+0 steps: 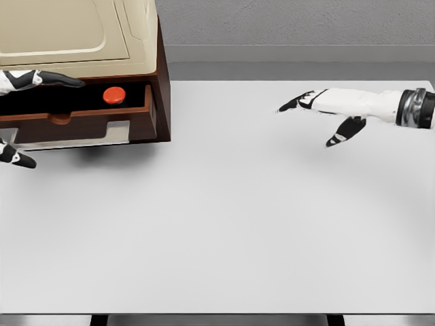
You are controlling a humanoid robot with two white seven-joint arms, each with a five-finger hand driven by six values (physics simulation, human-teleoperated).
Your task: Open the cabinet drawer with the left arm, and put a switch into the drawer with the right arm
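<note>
1. The switch [114,95], a small red button-like disc, lies inside the open drawer [75,115] of the cabinet [102,41].
2. It looks light, rigid and smooth, so probably slippery; pinching its rim from the sides seems best.
3. The right hand [319,112] hovers over the white worktop [238,224], fingers spread, holding nothing.
4. The left hand [27,80] shows at the drawer's edge; its grip cannot be told.

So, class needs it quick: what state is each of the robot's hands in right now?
Left hand: only fingertips show at the picture's left edge by the open drawer; cannot be told.
Right hand: open, fingers spread, holding nothing, over the table.
</note>
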